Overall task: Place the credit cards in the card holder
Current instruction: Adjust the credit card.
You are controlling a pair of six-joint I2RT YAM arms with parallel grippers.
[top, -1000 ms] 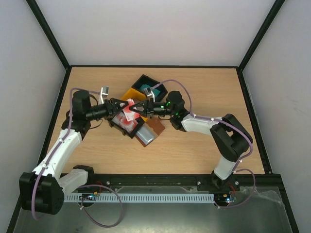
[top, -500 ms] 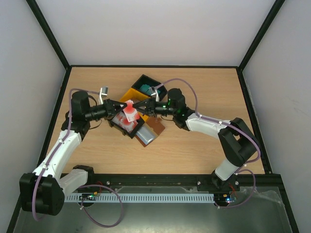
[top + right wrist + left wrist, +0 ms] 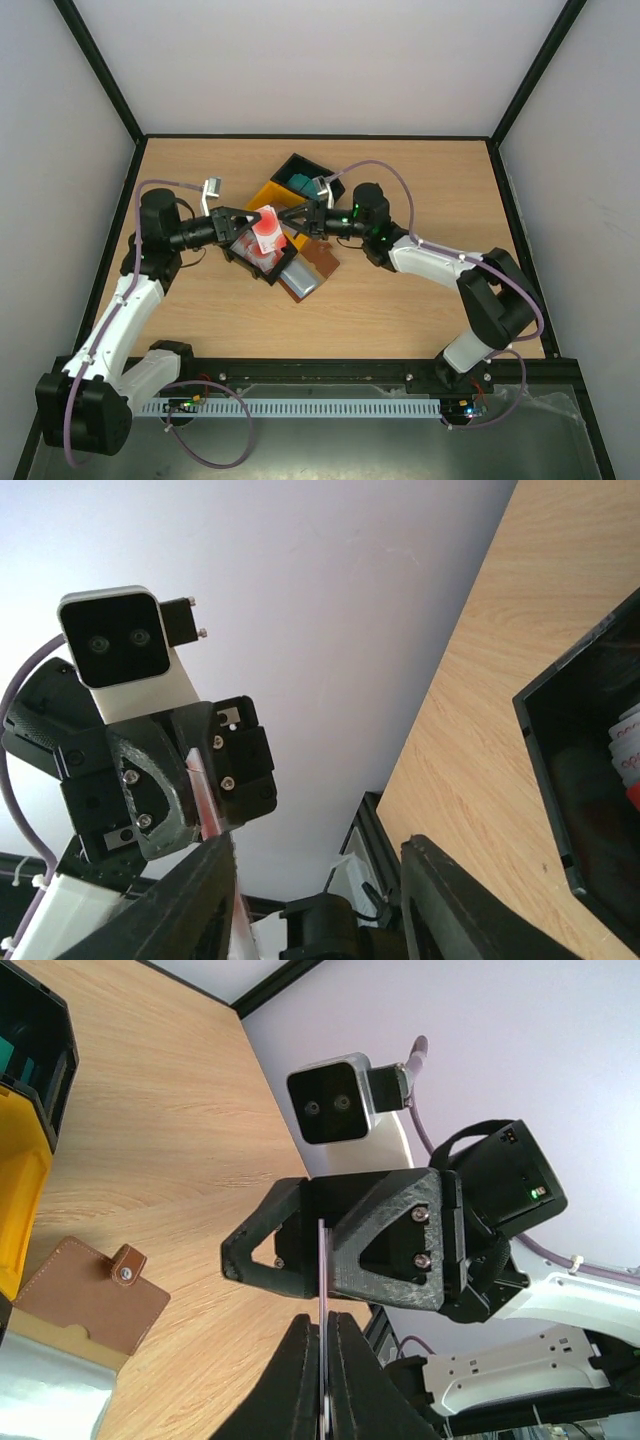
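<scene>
The left end effector (image 3: 250, 222) is pinched shut on a white-and-red credit card (image 3: 267, 234) held in mid-air. The right end effector (image 3: 292, 220) stands open beside it, empty. The card holder (image 3: 320, 260) lies on the tabletop (image 3: 420, 190), so insertion apparently remains.

A white card with red markings (image 3: 268, 230) was held roughly flat above the bins, pinched in the left end effector (image 3: 255, 220). From the left wrist it showed only as a thin line. More white-and-red cards (image 3: 256, 254) lay heaped in a black bin (image 3: 236, 252) beneath it. Teal cards (image 3: 300, 183) sat in a second black bin (image 3: 296, 160) farther back. The card holder's clear plastic sleeves lay on the desk (image 3: 420, 180) against the near bin. The brown card holder (image 3: 321, 258) lay flat, a small snap tab (image 3: 127, 1263) at one edge.
</scene>
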